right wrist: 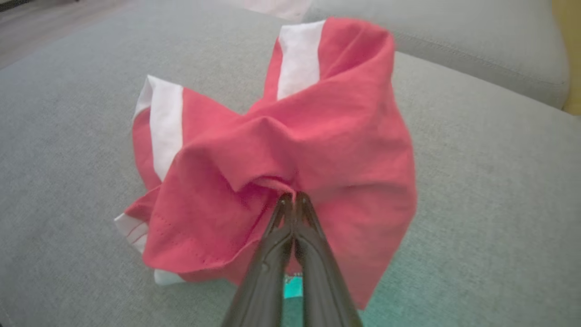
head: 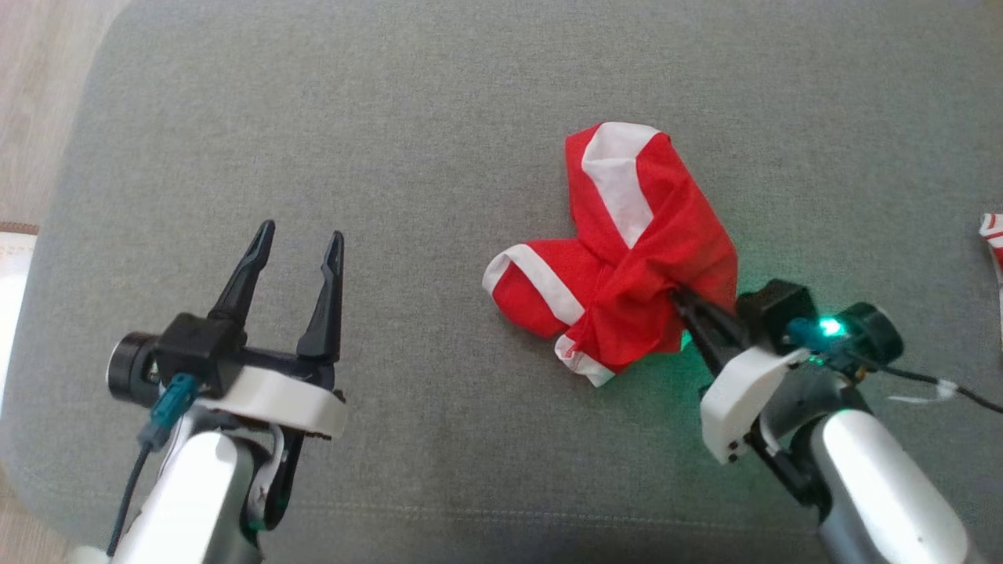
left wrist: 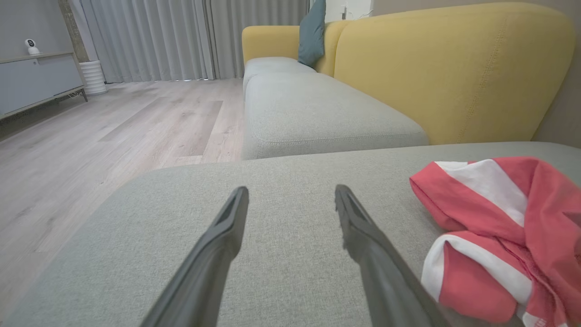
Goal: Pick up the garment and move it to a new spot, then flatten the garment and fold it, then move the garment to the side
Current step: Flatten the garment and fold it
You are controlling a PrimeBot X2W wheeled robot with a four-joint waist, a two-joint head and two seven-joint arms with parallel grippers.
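A crumpled red garment (head: 627,258) with white bands lies bunched on the grey cushion (head: 439,141), right of centre. My right gripper (head: 680,296) is shut on a fold at the garment's near right edge; in the right wrist view its closed fingertips pinch the red cloth (right wrist: 317,136) at the right gripper's tip (right wrist: 293,197). My left gripper (head: 302,236) hovers open over bare cushion at the lower left, well apart from the garment. In the left wrist view the left gripper (left wrist: 290,195) holds nothing, and the garment (left wrist: 504,227) lies to its right.
Wooden floor (head: 31,94) borders the cushion's left edge. Another red and white cloth (head: 993,235) peeks in at the far right. A yellow sofa back (left wrist: 449,68), a second grey seat (left wrist: 313,113) and a teal pillow (left wrist: 312,32) stand beyond.
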